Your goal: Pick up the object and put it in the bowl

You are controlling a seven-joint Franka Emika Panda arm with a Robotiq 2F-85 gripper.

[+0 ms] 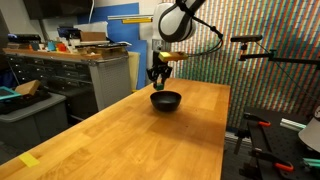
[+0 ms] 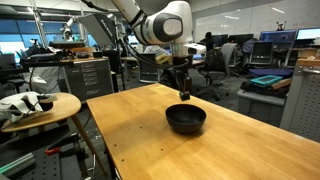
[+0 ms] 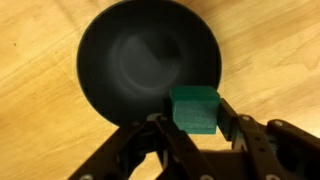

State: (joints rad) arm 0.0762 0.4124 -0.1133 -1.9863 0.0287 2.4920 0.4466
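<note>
While my pincer hangs just above the bowl, the wrist view shows its two dark fingers closed on the green block, one on each side. The block is held in the lower middle of the frame, overlapping the bowl's lower right edge rather than its centre. The bowl fills the upper middle of that view, glossy black with a pale sheen inside, and bare light wood of the table surrounds it. In an exterior view my pincer sits in the upper middle of the frame, a little left of the bowl and apart from its rim; the block can be made out there at my fingertips. The table runs from the centre down to the lower left, where a flat yellow tape piece lies well apart from the bowl. A grey cabinet with clutter on top stands beyond the table at the left, and a black stand arm reaches out before a patterned wall at the upper right. In an exterior view from another place, my pincer hangs over the bowl, right of centre on the table. A small round side table with white and dark items sits at the left edge, and a teal tray at the right, both well apart from the bowl. The only thing directly under my fingers is the bowl itself.
</note>
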